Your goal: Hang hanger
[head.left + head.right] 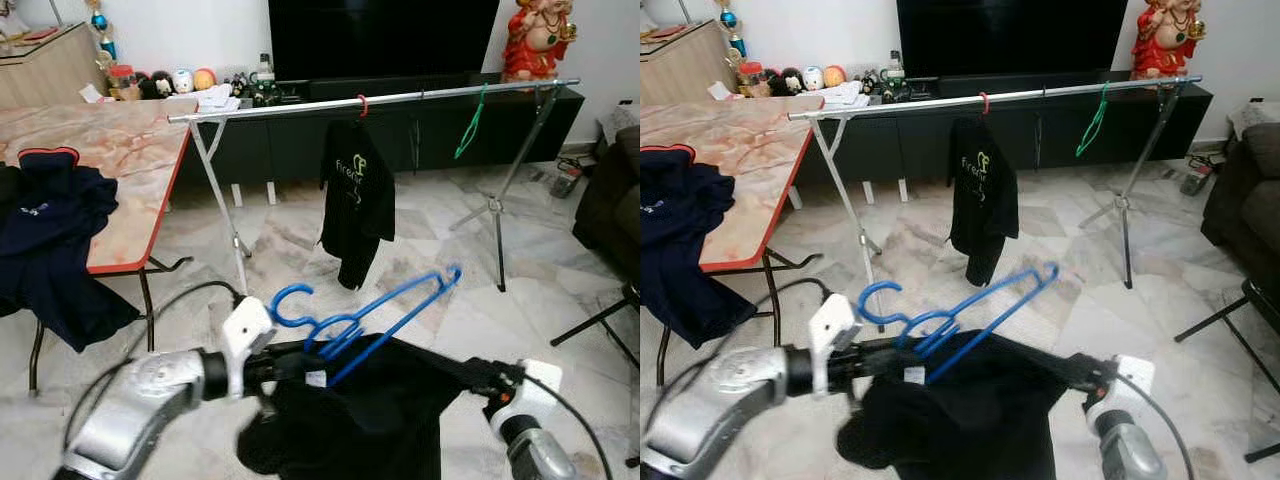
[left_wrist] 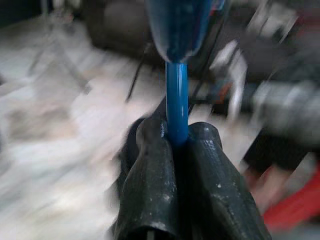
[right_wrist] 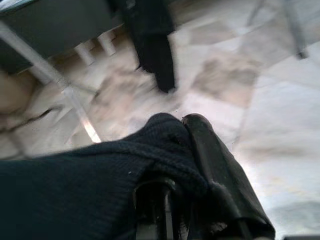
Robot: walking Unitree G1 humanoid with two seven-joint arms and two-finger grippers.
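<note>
Blue plastic hanger [image 1: 370, 318] pinched tight in the left pincer [image 2: 176, 145], fingers [image 2: 150, 170] squeezed on the thin blue bar. Black shirt [image 1: 370, 420] only partly on the hanger, hanging down below both pincers. Right pincer [image 3: 185, 150] clamped on a fold of that black shirt, keeping the cloth from slipping. Hook of the hanger curled up just above the left pincer, pointing toward the left arm. Silver rail [image 1: 380, 100] far ahead of both pincers and well above them, standing on thin metal legs. One black shirt with a red hook [image 1: 357, 200] already on the rail, straight ahead, and a green hanger [image 1: 468, 128] further along toward the right pincer's side. Marble surface [image 1: 120, 160] with a dark blue garment [image 1: 50, 230] off beyond the left pincer. Probably the step of putting the hanger into the shirt, with the hanging not yet done. Next move likely calls for: reaching forward toward the rail, lifting the hook higher than the bar, dropping it over a bare spot between the two hung things, then letting go with both pincers.
</note>
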